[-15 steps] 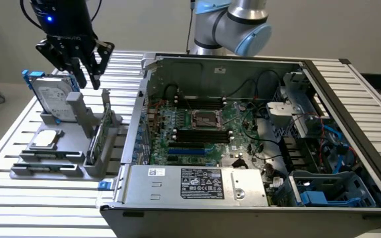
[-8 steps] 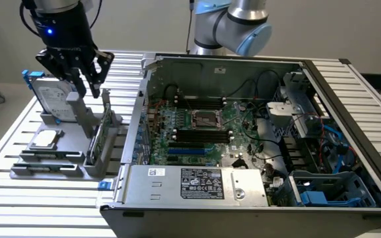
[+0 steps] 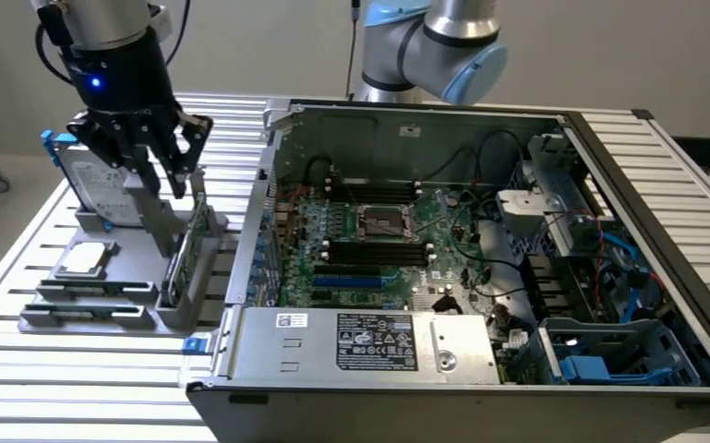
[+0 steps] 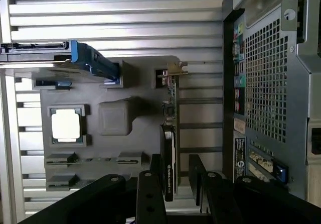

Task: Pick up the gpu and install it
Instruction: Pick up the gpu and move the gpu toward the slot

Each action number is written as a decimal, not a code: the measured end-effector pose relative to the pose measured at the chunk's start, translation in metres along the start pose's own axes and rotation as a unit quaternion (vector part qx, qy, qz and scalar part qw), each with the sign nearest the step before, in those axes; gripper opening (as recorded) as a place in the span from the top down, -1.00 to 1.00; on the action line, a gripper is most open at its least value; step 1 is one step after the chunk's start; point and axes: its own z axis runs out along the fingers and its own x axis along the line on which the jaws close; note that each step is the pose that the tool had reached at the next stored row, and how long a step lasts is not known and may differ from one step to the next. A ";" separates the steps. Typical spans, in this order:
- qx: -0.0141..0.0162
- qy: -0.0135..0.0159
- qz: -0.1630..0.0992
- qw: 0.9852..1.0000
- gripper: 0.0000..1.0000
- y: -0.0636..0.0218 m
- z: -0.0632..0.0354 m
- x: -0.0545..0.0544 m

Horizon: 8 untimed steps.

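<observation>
Exterior view's left first: on the worktop (image 3: pixel 34 369) a grey fixture (image 3: pixel 96 314) props one hard drive (image 3: pixel 90 180) upright and cradles one processor (image 3: pixel 88 259) flat. Right of these, one gpu (image 4: pixel 169 153) stands on edge in a slot, I judge so its top edge is offered for gripping. My one tool (image 3: pixel 158 180) hangs over it, part open astride the card, gripping nothing. Furthest right sits one open computer case (image 3: pixel 650 185).

We counted one gripper (image 3: pixel 162 180), one gpu (image 4: pixel 168 153), one hard drive (image 3: pixel 96 180), one processor chip (image 3: pixel 88 259) and one grey holder tray (image 3: pixel 114 231). We also counted one computer case (image 3: pixel 453 415), with one motherboard (image 3: pixel 367 254) and one power supply (image 3: pixel 355 341). We could not count the memory sticks (image 3: pixel 90 289) for certain.
</observation>
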 end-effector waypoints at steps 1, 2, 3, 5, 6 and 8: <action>0.000 0.000 -0.003 1.000 0.28 -0.0007 0.0019 0.000; 0.000 0.000 -0.005 1.000 0.28 -0.0011 0.0037 0.000; 0.000 0.000 -0.007 1.000 0.28 -0.0013 0.0055 0.000; 0.000 0.000 -0.010 1.000 0.28 -0.0016 0.0092 0.000; 0.000 0.000 -0.010 1.000 0.28 -0.0017 0.0110 0.000; 0.000 0.000 -0.012 1.000 0.28 -0.0018 0.0146 0.000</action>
